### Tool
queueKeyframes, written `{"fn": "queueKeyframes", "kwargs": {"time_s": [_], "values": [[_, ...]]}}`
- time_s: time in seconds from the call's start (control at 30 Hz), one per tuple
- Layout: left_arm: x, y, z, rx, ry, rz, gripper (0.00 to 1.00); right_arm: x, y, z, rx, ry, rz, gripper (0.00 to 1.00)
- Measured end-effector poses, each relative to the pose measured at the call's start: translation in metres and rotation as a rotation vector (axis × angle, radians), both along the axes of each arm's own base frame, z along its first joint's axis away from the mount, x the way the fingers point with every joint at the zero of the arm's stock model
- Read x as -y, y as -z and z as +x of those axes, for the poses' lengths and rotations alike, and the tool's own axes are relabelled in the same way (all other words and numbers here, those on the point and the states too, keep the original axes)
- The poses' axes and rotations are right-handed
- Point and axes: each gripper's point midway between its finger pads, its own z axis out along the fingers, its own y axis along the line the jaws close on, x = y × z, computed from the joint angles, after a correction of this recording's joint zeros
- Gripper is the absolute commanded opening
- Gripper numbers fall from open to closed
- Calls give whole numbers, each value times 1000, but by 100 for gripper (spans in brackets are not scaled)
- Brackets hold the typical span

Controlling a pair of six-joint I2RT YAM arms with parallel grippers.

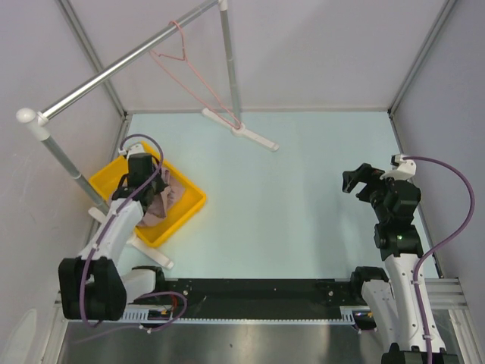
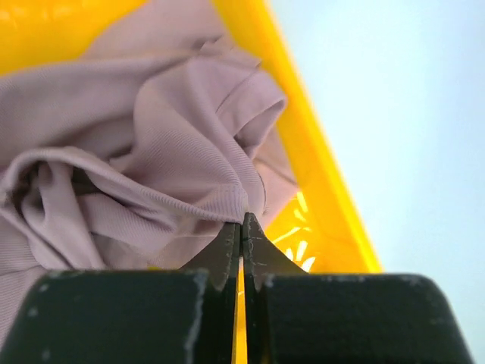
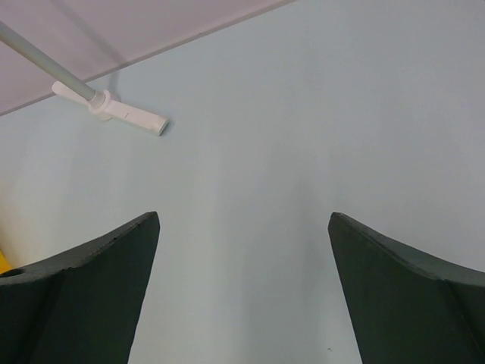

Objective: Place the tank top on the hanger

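Left pincer (image 2: 243, 227) is down in the yellow bin (image 1: 193, 203), jaws closed tip to tip. In the left wrist view a fold of the tank top (image 2: 151, 152) runs straight into the tips, so it's pinching fabric near the edge of the pile, on the side by the bin's inner wall (image 2: 318, 152).

Tank top: dusty mauve-pink, fine ribbed knit, matte. It's bunched in a loose heap with deep folds and one rolled hem or strap edge curling over on top. I can't make out the neckline or strap layout from the crumple. All of it is inside the bin; in the top view most of the tank top (image 1: 168, 199) is hidden under the left pincer (image 1: 144, 176) and only a patch shows beside it.

The bin sits at the left of the pale surface (image 1: 303, 189), right against the rack's near foot.

Hanger (image 1: 191, 74): thin pink wire triangle, hooked over the grey rail (image 1: 106, 74) up high at the back left, hanging bare, well apart from the bin.

Right pincer (image 1: 362, 177) hovers over the right side of the surface, jaws spread wide with nothing between them. Its wrist view shows both fingers (image 3: 91, 280) apart over bare surface, with the rack's far white foot (image 3: 125, 114) beyond them. The right pincer (image 3: 242, 227) is well apart from the bin and the hanger.
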Motion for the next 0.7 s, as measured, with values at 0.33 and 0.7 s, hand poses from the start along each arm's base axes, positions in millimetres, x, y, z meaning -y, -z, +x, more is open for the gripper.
{"fn": "queueKeyframes", "kwargs": {"time_s": [0.33,0.7], "values": [[29,-118,-23,304,218,4,0,0,0,0,0,1,0,100],[93,-294,-73,704,587,-86,0,-8,1,0,-8,-44,15,100]]}}
